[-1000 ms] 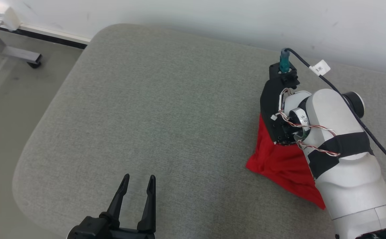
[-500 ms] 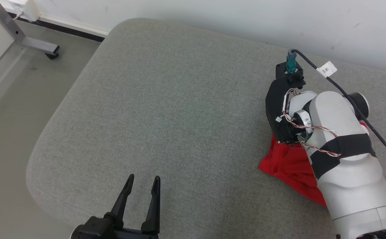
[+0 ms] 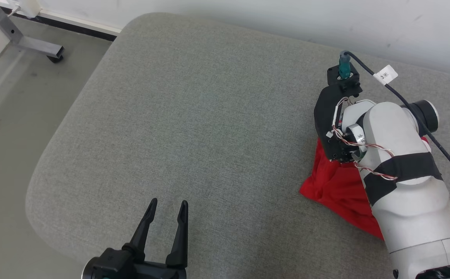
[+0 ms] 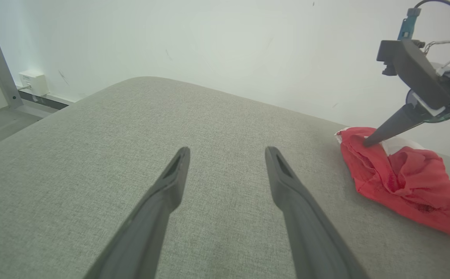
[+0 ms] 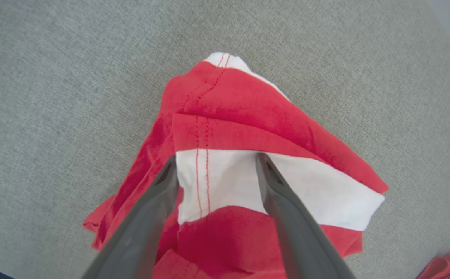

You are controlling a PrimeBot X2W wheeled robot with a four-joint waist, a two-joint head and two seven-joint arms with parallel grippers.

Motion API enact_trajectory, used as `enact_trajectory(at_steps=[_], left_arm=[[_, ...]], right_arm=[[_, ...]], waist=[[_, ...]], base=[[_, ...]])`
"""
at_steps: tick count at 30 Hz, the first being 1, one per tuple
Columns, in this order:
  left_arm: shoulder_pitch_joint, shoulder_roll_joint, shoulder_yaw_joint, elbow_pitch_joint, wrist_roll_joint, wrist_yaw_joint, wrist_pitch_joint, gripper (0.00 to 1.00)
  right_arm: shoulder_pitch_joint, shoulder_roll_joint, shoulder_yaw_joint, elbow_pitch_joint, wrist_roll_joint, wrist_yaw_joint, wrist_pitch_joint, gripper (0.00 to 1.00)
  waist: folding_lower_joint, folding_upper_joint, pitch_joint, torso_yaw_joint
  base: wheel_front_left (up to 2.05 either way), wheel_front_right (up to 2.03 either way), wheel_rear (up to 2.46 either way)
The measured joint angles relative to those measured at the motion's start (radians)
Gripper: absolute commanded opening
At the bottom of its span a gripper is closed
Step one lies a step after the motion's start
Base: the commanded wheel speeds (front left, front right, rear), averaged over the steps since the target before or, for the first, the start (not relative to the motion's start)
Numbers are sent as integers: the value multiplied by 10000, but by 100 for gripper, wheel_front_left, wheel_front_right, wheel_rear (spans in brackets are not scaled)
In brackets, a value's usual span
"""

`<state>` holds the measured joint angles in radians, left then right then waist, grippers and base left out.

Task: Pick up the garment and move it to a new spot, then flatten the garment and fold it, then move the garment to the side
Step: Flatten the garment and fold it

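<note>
Camera shifted slightly, right gripper (image 5: 215, 161) angled down onto garment (image 5: 225, 116), fingers apart, left gripper (image 3: 169, 201) hovering, spread

Thin red-and-white cloth, matt and creased, with stitched seams: garment (image 5: 248, 116). Coarse grey woven fabric, matt, evenly textured: cushion (image 3: 194, 116). Smooth dark matt plastic: long fingers of left pincer (image 3: 169, 202) and right pincer (image 5: 217, 159). Pale plastic with a soft sheen: forearm (image 3: 411, 209), banded in matt black tape (image 3: 403, 170). Dull grey metal: frame leg (image 3: 35, 44). Smooth, dull floor (image 3: 0, 116).
</note>
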<state>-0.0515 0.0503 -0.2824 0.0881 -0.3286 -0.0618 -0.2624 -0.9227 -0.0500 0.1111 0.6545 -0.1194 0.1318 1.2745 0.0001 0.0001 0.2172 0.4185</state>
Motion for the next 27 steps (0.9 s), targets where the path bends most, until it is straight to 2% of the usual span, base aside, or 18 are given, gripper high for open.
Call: enact_trajectory(at_steps=[2,4,5,7,8,9,10,11,12,18,27], left_arm=[[-60,0,-8,0,-2,2,0,100],[-108,-2,-19,0,-2,6,0,100],[-107,-2,-27,4,-4,4,0,100],[-107,0,-31,2,-31,6,0,100],[-108,0,-31,2,-58,6,0,100],[-108,0,-31,2,-67,6,0,100],[-112,0,-31,0,-73,6,0,100],[-123,0,-31,0,-75,6,0,100],[-125,0,-31,0,-75,8,0,100],[-155,0,-67,-10,-109,17,0,100],[-313,0,-257,-119,-267,94,0,100]], right_arm=[[-4,-2,17,-19,-12,0,10,91],[-11,0,17,-44,-59,0,13,73],[-11,0,15,-56,-59,0,15,49],[-11,0,38,-81,-59,0,23,36],[-11,0,69,-109,-56,0,-2,33],[-12,0,102,-136,-52,0,-46,20],[-13,0,125,-138,-40,0,-50,11],[-14,0,174,-161,-17,0,-165,8],[-31,0,199,-176,-15,0,-215,0],[-261,0,171,-276,8,0,-940,0],[-512,2,-740,88,-629,0,-2587,0]], waist=[[0,0,21,-26],[0,0,27,-37],[0,0,23,-38],[0,0,28,-37],[-1,0,36,-34],[0,0,45,-31],[0,0,55,-29],[0,0,70,-21],[0,0,78,-19],[-1,0,126,21],[0,0,396,271]], base=[[0,0,0],[0,0,0],[0,0,0],[0,0,0],[0,0,0],[0,0,0],[0,0,0],[0,0,0],[0,0,0],[0,0,0],[0,0,0]])
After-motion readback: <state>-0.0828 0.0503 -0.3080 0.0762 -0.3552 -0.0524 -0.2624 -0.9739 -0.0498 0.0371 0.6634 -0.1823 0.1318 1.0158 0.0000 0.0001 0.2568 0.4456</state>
